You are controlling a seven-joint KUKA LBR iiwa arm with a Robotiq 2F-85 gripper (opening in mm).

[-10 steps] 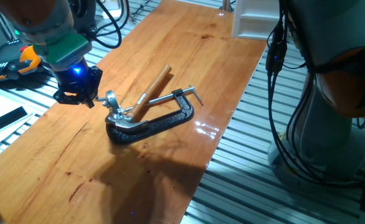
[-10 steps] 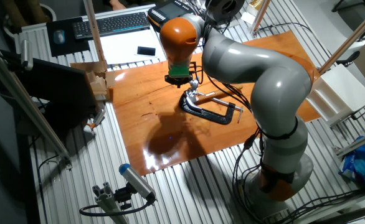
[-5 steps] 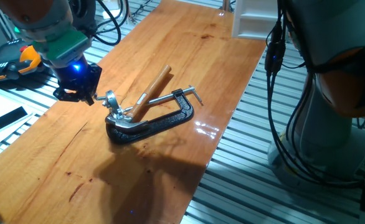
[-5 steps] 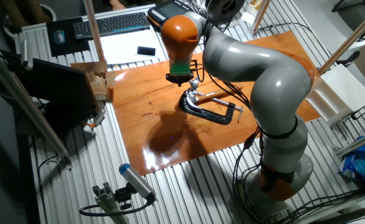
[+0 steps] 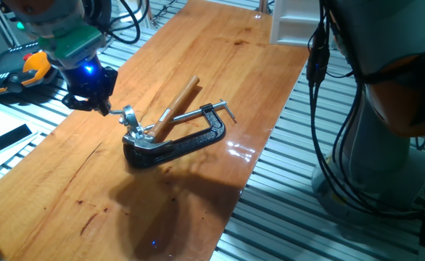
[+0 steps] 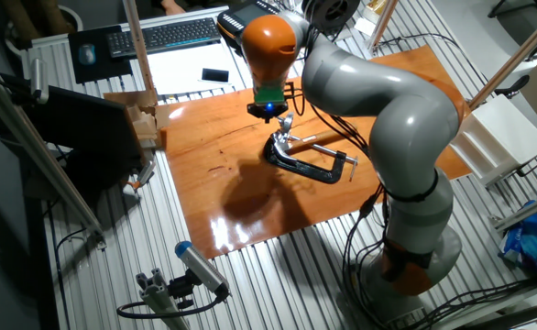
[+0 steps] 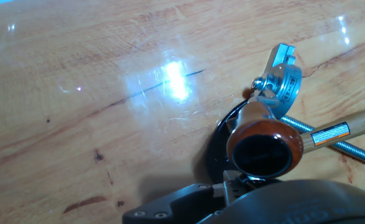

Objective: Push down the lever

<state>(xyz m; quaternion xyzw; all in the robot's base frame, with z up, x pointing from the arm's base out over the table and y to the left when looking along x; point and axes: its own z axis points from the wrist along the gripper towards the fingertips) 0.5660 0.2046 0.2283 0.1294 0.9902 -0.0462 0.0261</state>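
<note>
black two-finger gripper (image 5: 96, 104) hovers near table's left edge, just beside short bent metal lever with small dark-reddish knob (image 5: 128, 114), apparently lining up for downward push. finger spread: fully shut. black c-clamp (image 5: 176, 142) pins silvery fitting (image 7: 281, 79), mid-table.
</note>
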